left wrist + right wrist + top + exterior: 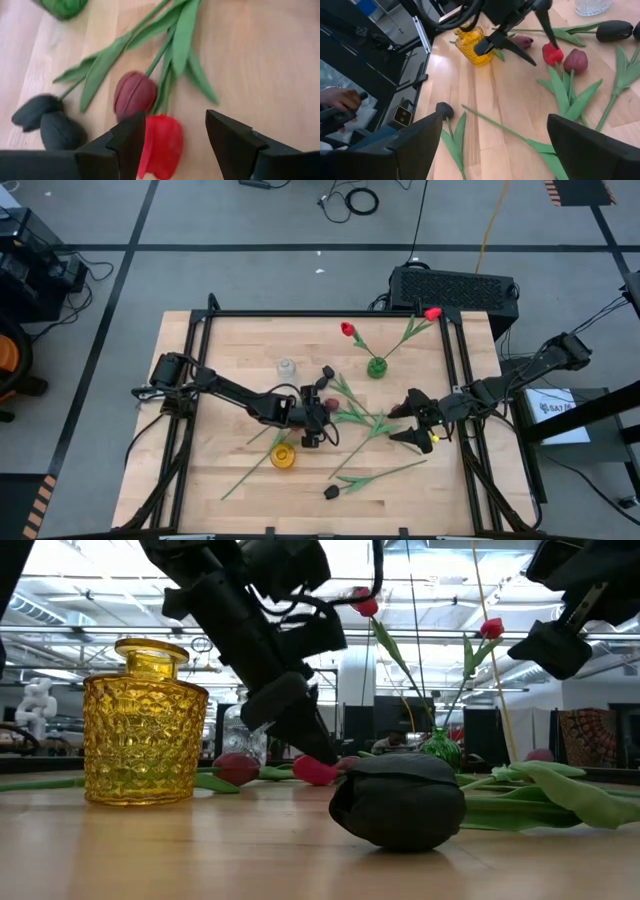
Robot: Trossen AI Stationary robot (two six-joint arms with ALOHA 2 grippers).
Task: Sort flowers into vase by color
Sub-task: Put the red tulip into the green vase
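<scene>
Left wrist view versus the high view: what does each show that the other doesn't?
Only the left wrist view: the open left gripper straddling the bright red tulip head, beside a dark maroon tulip head.
Only the high view: the yellow glass vase, the open right gripper, two red tulips standing in the green glass vase.
Both: the wooden table and black tulip heads.

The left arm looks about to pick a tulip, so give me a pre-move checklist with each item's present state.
1. Left gripper open: ok.
2. Red tulip head between its fingers: ok, though it sits close to one finger.
3. Maroon tulip head outside the fingers: ok, but close beside the red one.
4. Yellow vase upright: ok.
5. Right gripper open and apart from the left arm: ok.
6. Whether the fingers touch the table: they do not.
</scene>
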